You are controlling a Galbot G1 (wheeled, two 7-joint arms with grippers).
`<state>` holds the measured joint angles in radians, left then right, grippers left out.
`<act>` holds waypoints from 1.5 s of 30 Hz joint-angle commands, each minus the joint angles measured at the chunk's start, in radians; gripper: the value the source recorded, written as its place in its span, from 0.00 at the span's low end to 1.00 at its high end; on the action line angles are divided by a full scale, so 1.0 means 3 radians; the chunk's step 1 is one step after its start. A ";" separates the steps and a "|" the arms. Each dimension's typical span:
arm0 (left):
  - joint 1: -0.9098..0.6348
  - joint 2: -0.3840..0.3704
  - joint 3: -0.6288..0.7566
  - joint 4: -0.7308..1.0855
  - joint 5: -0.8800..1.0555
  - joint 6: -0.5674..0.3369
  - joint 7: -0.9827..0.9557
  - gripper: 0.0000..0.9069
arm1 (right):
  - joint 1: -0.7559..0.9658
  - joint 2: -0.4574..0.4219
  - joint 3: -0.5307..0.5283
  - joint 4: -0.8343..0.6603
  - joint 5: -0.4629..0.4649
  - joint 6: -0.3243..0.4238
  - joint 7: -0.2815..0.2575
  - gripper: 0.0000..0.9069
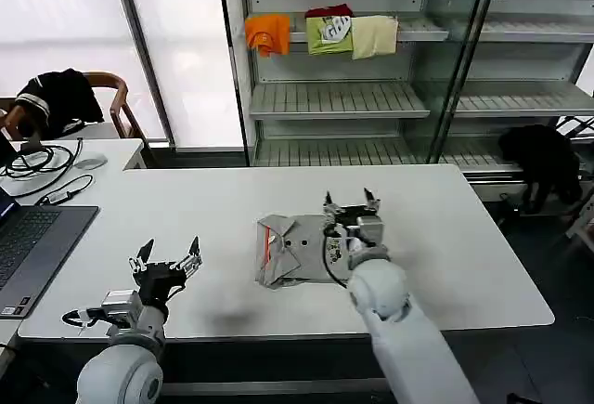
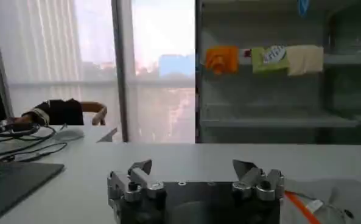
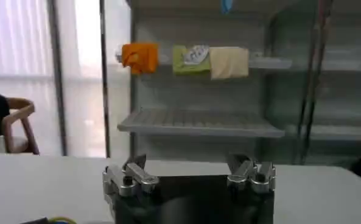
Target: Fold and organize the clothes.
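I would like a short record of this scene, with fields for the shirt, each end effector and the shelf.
shirt: folded light grey shirt with orange collar trim, lying on the white table
left end effector: open, over bare table, left of the shirt
right end effector: open, at the shirt's right edge, holding nothing
shelf: behind the table; orange, green and cream garments hang from an upper level

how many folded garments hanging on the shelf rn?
3, side by side on one upper shelf: orange garment toward the robot's left, green garment in the middle, cream garment toward its right. Something dark red behind the green may be another.
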<state>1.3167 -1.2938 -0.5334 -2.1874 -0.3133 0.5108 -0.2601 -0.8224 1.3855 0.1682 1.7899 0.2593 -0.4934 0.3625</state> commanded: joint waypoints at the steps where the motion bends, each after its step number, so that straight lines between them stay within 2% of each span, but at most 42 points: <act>1: -0.0208 -0.0030 -0.0012 0.0264 -0.0023 -0.0185 0.0010 1.00 | -0.0878 -0.0795 0.0857 0.0627 0.0292 0.0207 0.0006 1.00; 4: -0.0289 -0.0042 -0.0011 0.0384 0.0024 -0.0296 0.0037 1.00 | -0.1017 -0.0829 0.1030 0.0651 0.0342 0.0293 0.0011 1.00; 9: -0.0361 -0.0076 -0.0008 0.0473 0.0015 -0.0355 0.0047 1.00 | -0.1203 -0.0782 0.1190 0.0762 0.0407 0.0295 0.0004 1.00; 16: -0.0326 -0.0080 0.0006 0.0399 0.0153 -0.0377 0.0104 1.00 | -0.1233 -0.0692 0.1204 0.0865 0.0348 0.0239 0.0015 1.00; 33: -0.0210 -0.0066 0.0000 0.0269 -0.0016 -0.0335 0.0097 1.00 | -0.1414 -0.0637 0.1227 0.0873 0.0279 0.0346 0.0016 1.00; 37: -0.0120 -0.0069 -0.0042 0.0274 0.0419 -0.0414 0.0404 1.00 | -0.1466 -0.0637 0.1221 0.0906 0.0249 0.0355 0.0012 1.00; 45: -0.0102 -0.0081 -0.0027 0.0194 0.0332 -0.0375 0.0415 1.00 | -0.1514 -0.0635 0.1226 0.0932 0.0214 0.0357 -0.0005 1.00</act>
<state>1.2736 -1.3164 -0.5402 -2.1159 -0.2626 0.4062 -0.1799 -1.2542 1.1974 0.5285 2.0601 0.3296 -0.3901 0.3641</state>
